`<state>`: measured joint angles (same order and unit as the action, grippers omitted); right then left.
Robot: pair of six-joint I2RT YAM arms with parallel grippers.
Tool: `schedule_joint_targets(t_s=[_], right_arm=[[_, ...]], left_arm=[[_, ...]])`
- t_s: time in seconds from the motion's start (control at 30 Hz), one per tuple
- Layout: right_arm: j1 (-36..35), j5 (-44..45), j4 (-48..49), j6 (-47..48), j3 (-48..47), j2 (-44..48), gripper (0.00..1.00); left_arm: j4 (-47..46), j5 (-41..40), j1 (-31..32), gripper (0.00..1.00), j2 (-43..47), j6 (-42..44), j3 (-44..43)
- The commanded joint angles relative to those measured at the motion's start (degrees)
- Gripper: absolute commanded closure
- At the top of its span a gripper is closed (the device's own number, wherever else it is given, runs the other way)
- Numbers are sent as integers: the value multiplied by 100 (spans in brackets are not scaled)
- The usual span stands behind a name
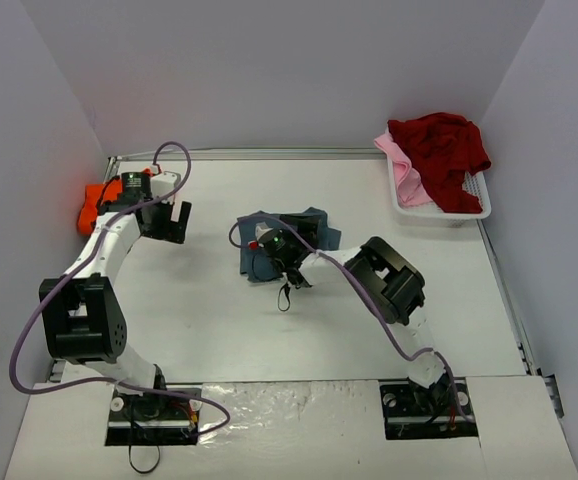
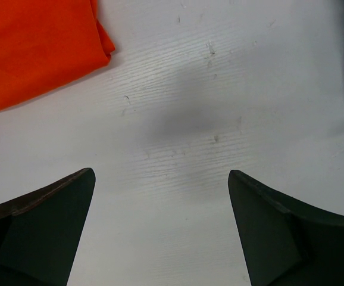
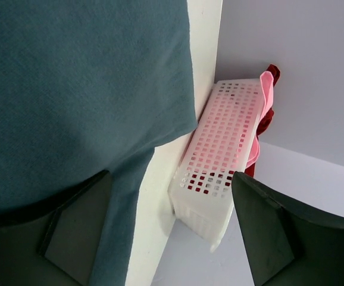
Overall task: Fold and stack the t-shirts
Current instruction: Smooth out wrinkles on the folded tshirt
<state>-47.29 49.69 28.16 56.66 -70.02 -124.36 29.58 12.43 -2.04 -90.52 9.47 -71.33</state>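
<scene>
The blue-grey shirt lies bunched near the middle of the tabletop, a little toward the far edge; the right fingers hang right over it, spread fairly wide with nothing clamped between them, and cloth fills the view beside one finger, though I cannot tell if it touches; the left fingers stand fully apart over bare tabletop and hold nothing, just beside the orange shirt, which lies at the left edge toward the far corner; the dark red shirt and the pink shirt are heaped in the white basket at the far right corner. The step in hand looks like folding the blue-grey shirt; to do it well, the right fingers should come down on a clear edge or corner rather than the rumpled middle, and close on the whole thickness so no layer slips; the idle left fingers could take the matching corner, so the cloth lifts evenly and the fold lands square; a one-sided pull would likely drag the shirt across the tabletop instead of folding it; the lift should stay low and the cloth be laid down flat before release.
</scene>
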Motion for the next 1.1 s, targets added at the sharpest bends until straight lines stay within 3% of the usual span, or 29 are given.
schedule_joint_targets(t_s=[0.0,0.27,0.33,0.43,0.47,0.57,0.7,0.8,1.07], right_arm=[[-9,-144,-943,-85,-248,402,21],[-26,-152,-2374,-304,-1118,1755,20],[-61,-389,-2805,-724,-1312,1932,20],[-96,-1967,-4237,-1428,-1629,2213,22],[-123,-2860,-4701,-1830,-1681,2310,22],[-193,-3876,-5266,-2342,-1760,2302,23],[-193,-5894,-5707,-2564,-1927,2144,23],[-237,-6654,-5980,-2599,-2138,1907,24],[-299,-7017,-6130,-2564,-2648,1256,25]], left_arm=[[-128,58,-15,6,412,-86,14],[-339,576,-252,6,790,-69,277],[-330,638,-296,6,808,-86,286],[-313,568,-305,6,712,-156,234],[-304,524,-314,6,642,-191,199],[-286,454,-401,6,536,-279,181],[-330,533,-481,6,439,-253,207],[-304,568,-534,6,404,-253,207],[-313,656,-631,6,439,-253,251]])
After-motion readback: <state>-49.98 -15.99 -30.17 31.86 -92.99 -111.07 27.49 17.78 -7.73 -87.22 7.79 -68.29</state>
